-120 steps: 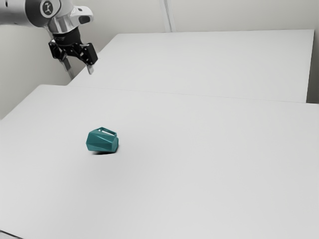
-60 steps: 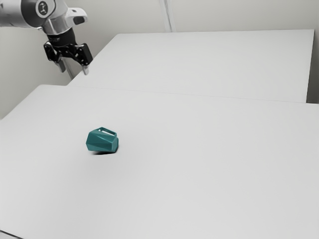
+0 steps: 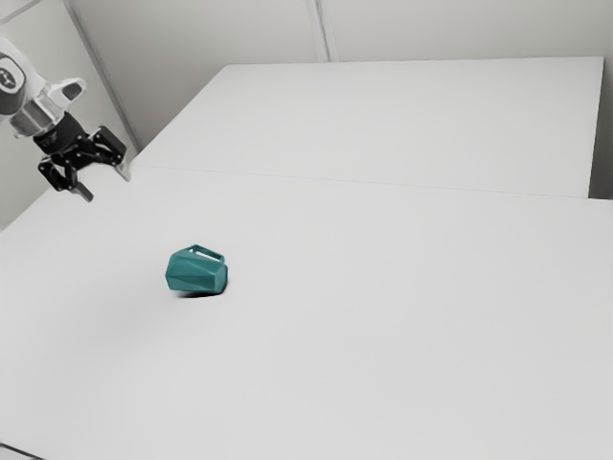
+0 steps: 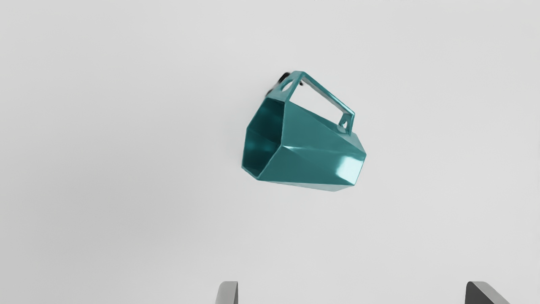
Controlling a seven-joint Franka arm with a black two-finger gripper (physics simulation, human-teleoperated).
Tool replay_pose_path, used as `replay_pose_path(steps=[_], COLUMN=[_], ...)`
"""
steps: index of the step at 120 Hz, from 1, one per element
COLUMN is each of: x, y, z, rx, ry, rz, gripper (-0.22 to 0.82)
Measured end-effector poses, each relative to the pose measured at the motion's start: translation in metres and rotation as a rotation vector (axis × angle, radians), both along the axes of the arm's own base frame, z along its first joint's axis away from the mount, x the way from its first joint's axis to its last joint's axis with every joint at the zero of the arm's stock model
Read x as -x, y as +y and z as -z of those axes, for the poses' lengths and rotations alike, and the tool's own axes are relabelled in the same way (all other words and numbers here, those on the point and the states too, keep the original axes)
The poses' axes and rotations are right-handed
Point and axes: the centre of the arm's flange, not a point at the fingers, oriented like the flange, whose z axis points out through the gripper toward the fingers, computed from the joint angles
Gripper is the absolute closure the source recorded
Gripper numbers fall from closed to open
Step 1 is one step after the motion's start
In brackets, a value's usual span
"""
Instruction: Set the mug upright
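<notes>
My gripper [image 3: 107,186] hangs above the table near its far left edge in the exterior view, up and to the left of the mug. In the wrist view the gripper [image 4: 352,292] is open, its fingertips wide apart with nothing between them. A teal faceted mug [image 3: 196,272] lies on its side on the table, handle up. Its open mouth faces the exterior view's left. The wrist view shows the mug [image 4: 314,147] beyond the fingertips, apart from them, with its hollow inside visible.
The white table [image 3: 383,316] extends around the mug. Behind it, in the exterior view, is another pale flat surface [image 3: 412,125], with walls beyond. A thin dark line crosses the exterior view's lower left corner.
My hand has moved toward the exterior view's left and lower, and it has tilted. The mug has stayed where it was.
</notes>
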Motion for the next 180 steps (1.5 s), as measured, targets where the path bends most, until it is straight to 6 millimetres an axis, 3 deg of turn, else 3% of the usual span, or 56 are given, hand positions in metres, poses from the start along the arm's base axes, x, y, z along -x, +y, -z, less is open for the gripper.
replay_pose_path(steps=[10,25,31,47,62,82,118,180], x=[0.006,0.011,0.009,-0.007,-0.004,0.004,-0.018,-0.028], y=[0.023,0.051,0.049,0.020,0.033,0.056,0.071,0.053], z=[0.029,0.056,0.066,0.100,0.133,0.157,0.200,0.252], rx=[0.070,0.170,0.212,0.314,0.384,0.436,0.484,0.603], ry=[-0.025,-0.064,-0.071,-0.067,-0.045,-0.043,-0.031,-0.109], rz=[-0.061,-0.125,-0.123,-0.068,-0.072,-0.059,0.041,0.136], gripper=[0.02,0.02,0.02,0.02,0.02,0.02,0.02,0.02])
